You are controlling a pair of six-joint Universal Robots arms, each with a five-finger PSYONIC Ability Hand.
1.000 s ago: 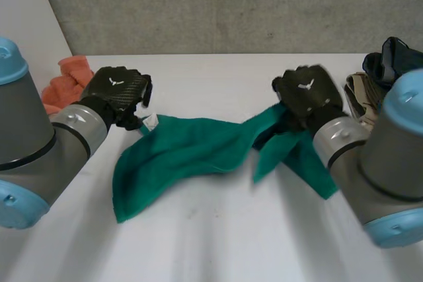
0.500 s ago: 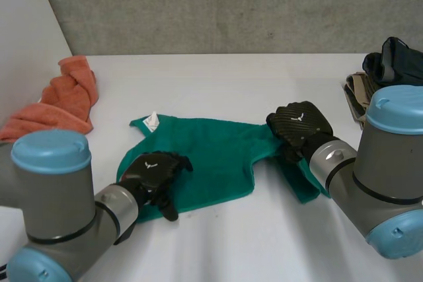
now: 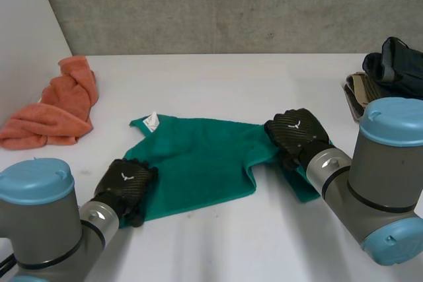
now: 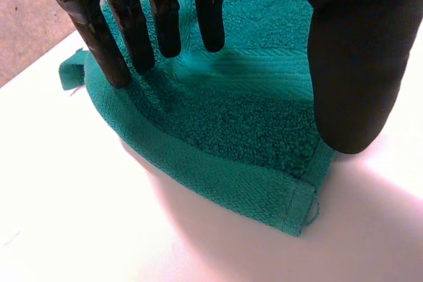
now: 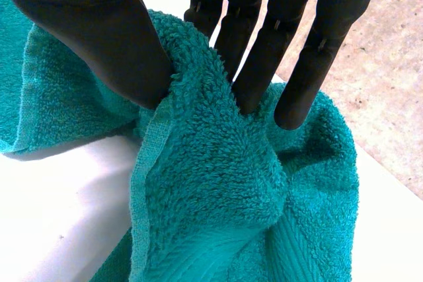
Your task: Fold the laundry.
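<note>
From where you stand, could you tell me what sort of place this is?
Likely a lab test bench: a white table against a concrete wall, a green towel laid out, an orange cloth heaped aside.

Bright, even light comes from overhead. Past the fingers of my left hand point(image 4: 357, 51) the white table point(image 4: 79, 229) glares nearly pure white. Under the thumb of my right hand point(image 5: 86, 37), the green towel point(image 5: 218, 189) lays a soft grey shadow on the table.

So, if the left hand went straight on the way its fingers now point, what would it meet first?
The green terry towel: the fingertips of the left hand seem to rest on its corner, so it would probably slide across the cloth.
</note>
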